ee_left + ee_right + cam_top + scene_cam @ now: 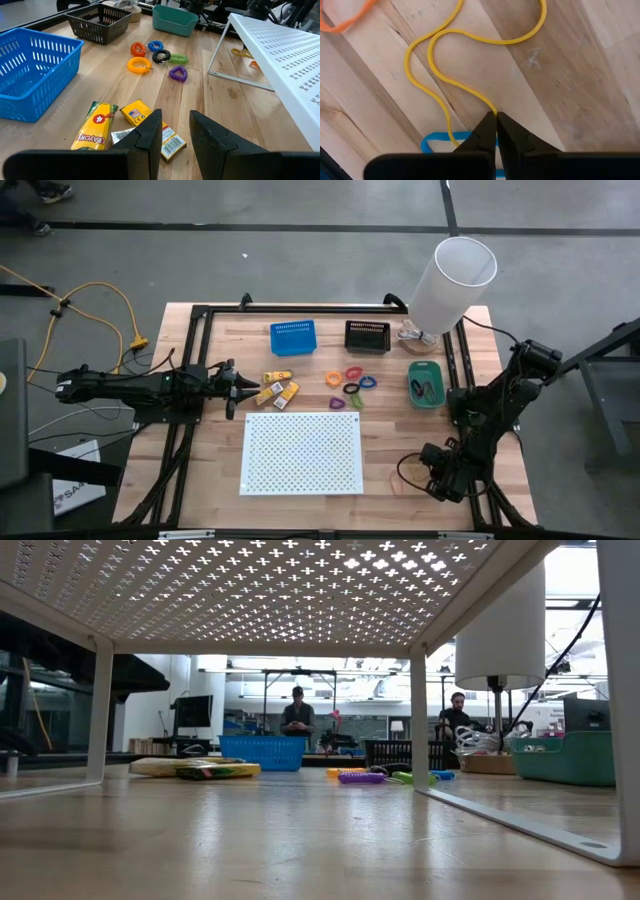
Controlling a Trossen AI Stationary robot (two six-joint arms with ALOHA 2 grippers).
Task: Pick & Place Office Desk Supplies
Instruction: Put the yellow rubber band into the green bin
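Yellow-orange packets lie flat on the wood between the blue bin and the white board; the left wrist view shows a crayon packet and two barcode packets. My left gripper is open, low, just left of them. Bright plastic loops lie farther right, also in the left wrist view. My right gripper points down at the table's near right corner, shut on a yellow rubber band. An orange band and a blue band lie beside it. My right gripper pinches the yellow rubber band where one strand runs in between the fingertips, coming from above and pointing down. The rest of the band lies slack in a long loop on the wood.
A blue bin and a black bin stand at the far edge, and a green bin holding bands stands to the right. The white perforated board stands on legs in the middle. A white lamp rises at the far right corner. People stand beyond the table.
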